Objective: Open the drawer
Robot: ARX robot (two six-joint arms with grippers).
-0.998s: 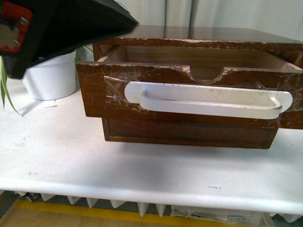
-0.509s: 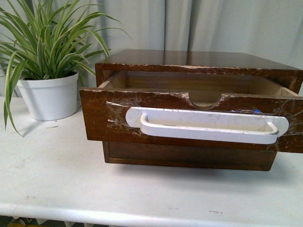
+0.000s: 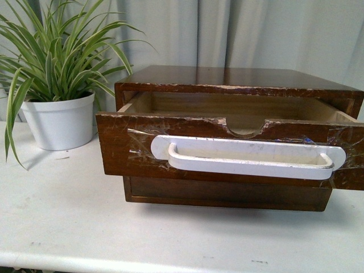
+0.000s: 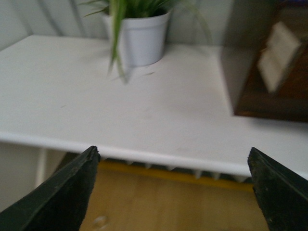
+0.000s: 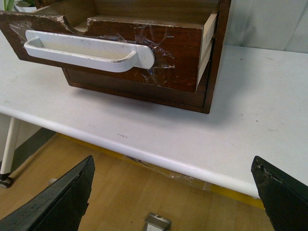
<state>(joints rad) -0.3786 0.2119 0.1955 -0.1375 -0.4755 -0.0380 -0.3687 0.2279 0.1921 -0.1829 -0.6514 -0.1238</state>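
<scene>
The dark brown drawer (image 3: 125, 145) stands pulled out of its wooden cabinet (image 3: 239, 77). A long white handle (image 3: 247, 156) is taped to its front below a half-round notch and chipped top edge. The drawer (image 5: 180, 53) and handle (image 5: 86, 50) also show in the right wrist view. My left gripper (image 4: 173, 166) is open and empty, off the table's front edge, with only a corner of the cabinet (image 4: 272, 91) in its view. My right gripper (image 5: 173, 180) is open and empty, below and in front of the table edge. Neither arm shows in the front view.
A plain handleless drawer front (image 3: 227, 193) sits under the open drawer. A spider plant in a white pot (image 3: 57, 122) stands left of the cabinet on the white table (image 3: 68, 216). Wooden floor (image 5: 120, 192) lies under both grippers.
A dark arm that filled the upper left of the front view a second ago has left it. The camera view has shifted, uncovering the plant. The drawer stays pulled out.
</scene>
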